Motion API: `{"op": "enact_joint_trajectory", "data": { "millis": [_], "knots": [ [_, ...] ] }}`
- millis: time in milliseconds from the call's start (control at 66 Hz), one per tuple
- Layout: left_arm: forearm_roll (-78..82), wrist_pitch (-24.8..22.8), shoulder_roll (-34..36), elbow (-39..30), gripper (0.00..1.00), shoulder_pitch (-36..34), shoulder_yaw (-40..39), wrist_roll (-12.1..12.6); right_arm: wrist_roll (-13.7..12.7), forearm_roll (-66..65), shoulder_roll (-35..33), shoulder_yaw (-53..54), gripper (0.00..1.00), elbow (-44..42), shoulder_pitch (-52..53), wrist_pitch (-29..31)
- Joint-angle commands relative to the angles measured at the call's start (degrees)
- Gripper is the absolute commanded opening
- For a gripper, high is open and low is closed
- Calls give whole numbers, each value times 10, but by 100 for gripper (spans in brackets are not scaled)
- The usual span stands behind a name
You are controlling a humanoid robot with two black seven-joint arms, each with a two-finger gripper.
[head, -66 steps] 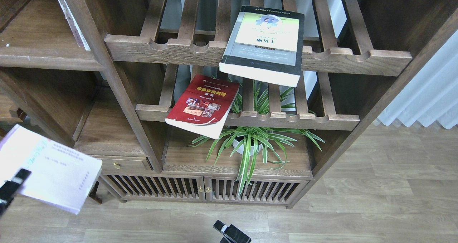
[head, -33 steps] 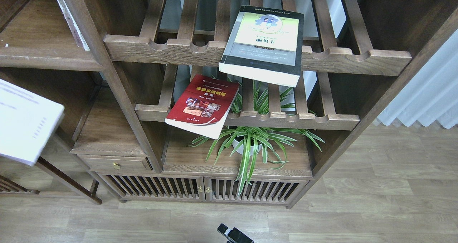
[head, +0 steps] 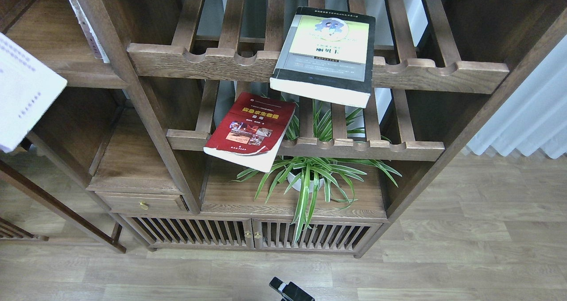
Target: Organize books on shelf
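The pale lavender-white book [head: 24,92] hangs in the air at the left edge, tilted, in front of the flat dark-brown shelf board [head: 48,48] at the upper left. My left gripper is out of view, so what holds the book is hidden. The black-bordered book with the yellow-green cover [head: 325,55] lies on the upper slatted rack [head: 212,61] and overhangs its front rail. The red book with the yellow title [head: 250,130] lies tilted on the lower slatted rack [head: 363,148], also overhanging. My right gripper [head: 288,290] shows as a small dark part at the bottom edge; its fingers cannot be told apart.
A potted spider plant [head: 310,177] stands on the board below the lower rack. A thin white book [head: 86,26] stands upright against the post on the upper left shelf. A drawer [head: 141,202] and slatted cabinet doors [head: 252,234] sit low. A white curtain [head: 531,119] hangs at the right.
The lavender-white book has risen along the left edge from near the floor to the level of the upper left shelf. The left gripper's finger has left the view. The right gripper barely moved.
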Motion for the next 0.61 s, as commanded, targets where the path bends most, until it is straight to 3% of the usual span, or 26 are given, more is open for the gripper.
{"op": "enact_joint_trajectory", "data": {
  "millis": [0,197,212,364,591],
  "knots": [
    [30,0,0,17,5,-33,-6,0,0,0,0,0,99,0,-1,0],
    [127,0,-2,36,5,-126,-1,0,0,0,0,-1,99,4,-1,0],
    [162,0,-6,47,5,-160,1,0,0,0,0,-1,99,5,-1,0],
    [237,0,-12,78,5,-245,15,0,0,1,0,-1,99,6,-4,0],
    [291,0,-20,156,6,-377,106,0,-1,1,0,-1,99,9,-4,0]
  ]
}}
